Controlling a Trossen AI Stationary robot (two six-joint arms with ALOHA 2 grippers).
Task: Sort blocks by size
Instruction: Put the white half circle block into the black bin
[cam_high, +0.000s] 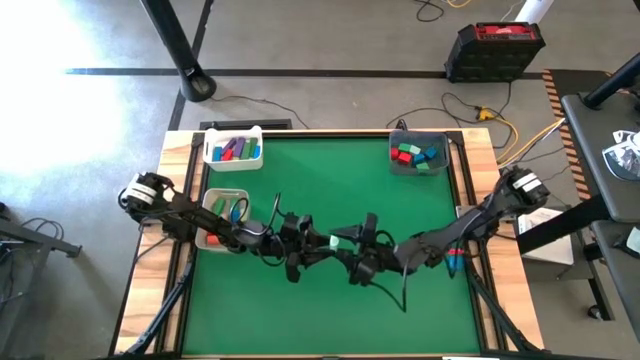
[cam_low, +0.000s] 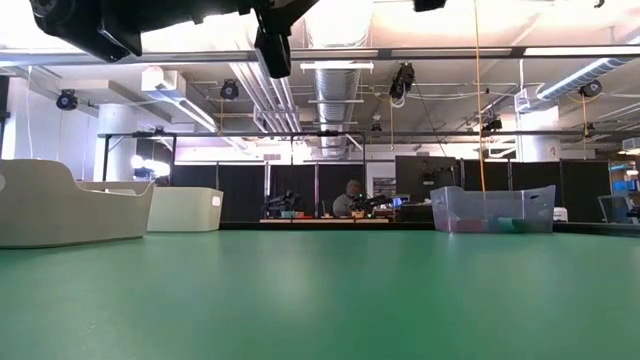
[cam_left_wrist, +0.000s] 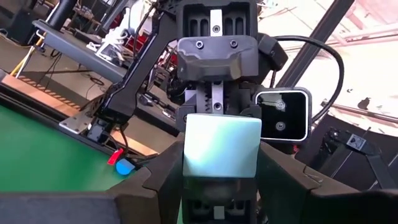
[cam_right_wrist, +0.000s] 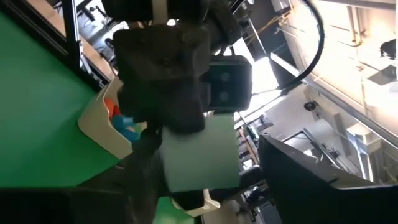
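Block (cam_left_wrist: 221, 145): pale mint, flat-faced | left gripper (cam_high: 318, 243): clamped on it, right gripper (cam_high: 345, 245): open around it

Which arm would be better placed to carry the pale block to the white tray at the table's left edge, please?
Left, probably. The left tool and right tool meet at the pale block mid-table, but the white tray lies under the left arm, across the table from the right arm's side.

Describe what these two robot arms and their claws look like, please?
Both arms are dark, jointed and slim, with white collars near their bases and black cables looping alongside. The left gripper and right gripper are blocky black units with visible screws, a pale centre rail, flat dark fingers, and a small white-framed camera on the wrist.
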